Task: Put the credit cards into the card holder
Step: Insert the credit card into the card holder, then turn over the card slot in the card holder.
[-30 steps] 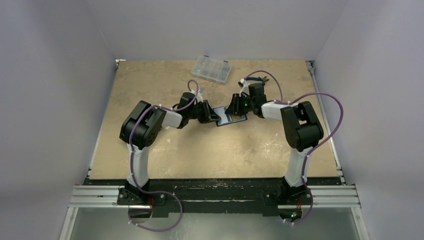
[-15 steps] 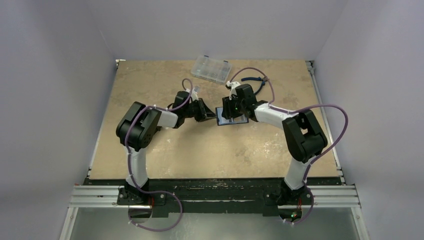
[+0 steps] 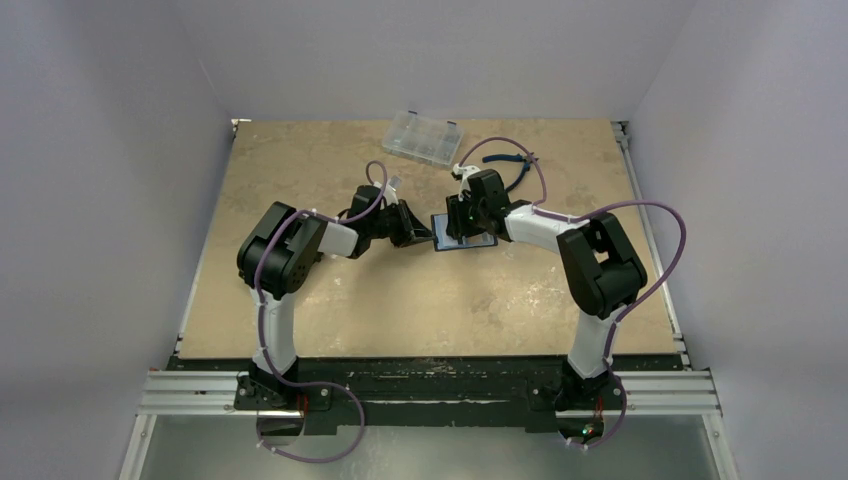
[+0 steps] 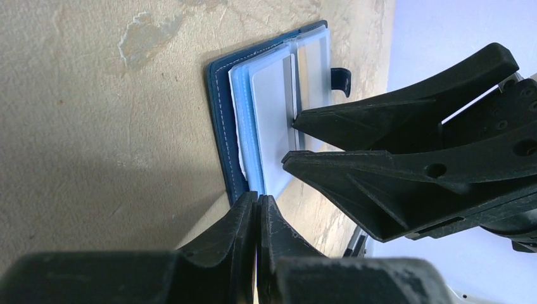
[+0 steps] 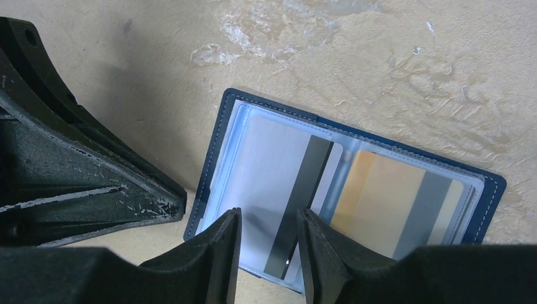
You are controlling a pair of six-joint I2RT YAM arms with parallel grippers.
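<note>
**Operator:** Where is the card holder?

**Arm:** The card holder (image 4: 218, 126) lies open and flat on the table (image 5: 411, 63), near the middle, between my two grippers. Its snap tab (image 4: 340, 79) sticks out past one edge.

**Operator:** And the cards?

**Arm:** A whitish card (image 5: 266, 183) with a dark stripe lies on the half nearer my left gripper (image 4: 256, 199), over the clear sleeves (image 4: 240, 107). I cannot tell whether it is inside a sleeve or only resting on top. A tan card (image 5: 386, 202) with a grey stripe sits behind clear plastic in the other half.

**Operator:** How do your grippers stand?

**Arm:** My right gripper (image 5: 269, 218) points down at the whitish card, its fingers a narrow gap apart and gripping nothing, with the near end of the stripe showing between them. My left gripper is pressed closed with nothing between its fingers. Its tip is at the holder's edge, touching or just beside it; I cannot tell which.

**Operator:** What crowds the spot?

**Arm:** My own fingers. The right pair covers the near end of the whitish card, and the left tip crowds that same side of the holder. The clear compartment case (image 3: 422, 138) is well apart, at the far side of the table. A blue-handled tool (image 3: 515, 165) lies to its right, too small to identify.
</note>
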